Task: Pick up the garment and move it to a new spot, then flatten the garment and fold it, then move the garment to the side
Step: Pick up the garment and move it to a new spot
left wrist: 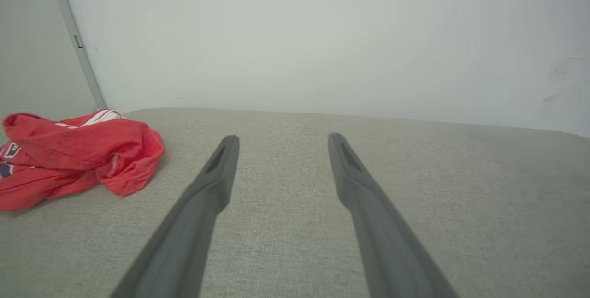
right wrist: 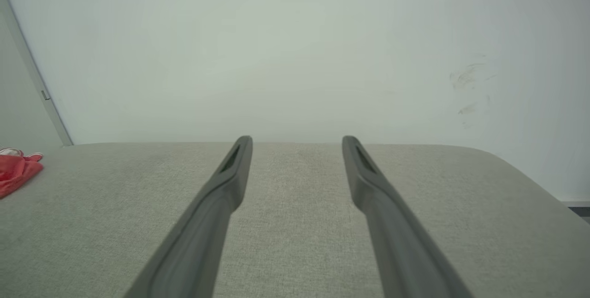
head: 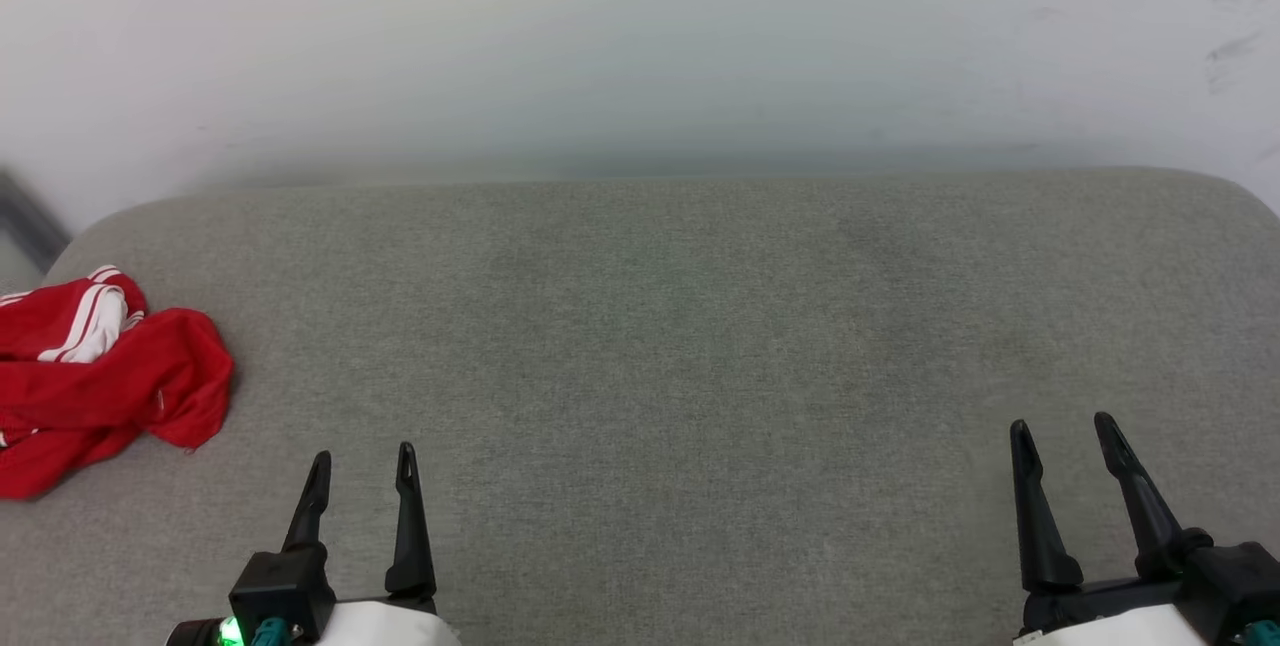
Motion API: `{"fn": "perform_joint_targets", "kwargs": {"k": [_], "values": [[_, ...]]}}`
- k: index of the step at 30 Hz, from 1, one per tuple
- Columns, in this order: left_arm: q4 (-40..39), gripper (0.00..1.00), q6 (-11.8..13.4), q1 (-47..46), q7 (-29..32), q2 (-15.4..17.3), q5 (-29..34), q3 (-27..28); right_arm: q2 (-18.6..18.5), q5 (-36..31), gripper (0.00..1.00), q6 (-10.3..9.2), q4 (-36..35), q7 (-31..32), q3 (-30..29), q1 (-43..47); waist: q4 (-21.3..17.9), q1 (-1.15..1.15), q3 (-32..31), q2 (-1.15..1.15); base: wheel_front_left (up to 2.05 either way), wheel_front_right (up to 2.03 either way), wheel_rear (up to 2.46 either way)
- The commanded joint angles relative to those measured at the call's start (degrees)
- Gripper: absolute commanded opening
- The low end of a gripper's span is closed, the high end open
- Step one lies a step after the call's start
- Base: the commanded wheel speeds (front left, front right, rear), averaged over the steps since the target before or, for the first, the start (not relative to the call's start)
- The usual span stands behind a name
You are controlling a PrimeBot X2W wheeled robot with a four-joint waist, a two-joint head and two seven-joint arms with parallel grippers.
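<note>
So, the garment (head: 100,376) sits crumpled in a red heap at the far left edge of the grey padded surface (head: 660,346), white striped trim showing on top; in the left wrist view a bit of dark lettering peeks out low on the heap (left wrist: 11,150). We see the left fingers (head: 408,506) spread wide with nothing between them, hovering near the front edge, a little right of the heap and not touching it. The right fingers (head: 1033,496) are also spread wide and hold nothing, well apart from the garment on the far side. We judge the pick-up has not started. What could go wrong: the heap hangs close to the surface's left edge and runs out of the head view, so a sloppy sideways reach may shove it off instead of pinching it. A grab on the loose outer fold (left wrist: 131,178) may lift one layer only and drag the rest, leaving it more tangled for flattening. The soft cover may snag a fingertip if we come down too steep. The right arm has a long reach across, so we expect the left to do the first grab.
</note>
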Motion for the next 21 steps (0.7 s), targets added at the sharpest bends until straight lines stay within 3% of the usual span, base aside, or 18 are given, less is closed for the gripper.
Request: {"fn": "perform_joint_targets", "kwargs": {"k": [1,9,21], "values": [[0.1,1.00,0.2,-0.6,-0.3,0.1,0.0,0.3,0.0,0.0,1.00,-0.02,-0.3,-0.1,0.0,-0.2,0.5,0.00,0.1,0.00,0.00,0.00,0.00],[-0.2,1.00,1.7,-0.8,-0.2,0.1,0.1,1.9,0.0,-0.7,1.00,-0.02,-1.1,-0.1,0.9,0.1,5.1,0.00,0.3,0.00,0.00,0.00,0.00],[-1.3,1.00,2.9,-0.3,-0.2,0.1,-0.4,5.5,0.0,-2.1,1.00,-0.02,-2.0,-0.1,1.4,-0.3,15.4,0.00,0.7,0.00,0.00,0.00,0.00]]}}
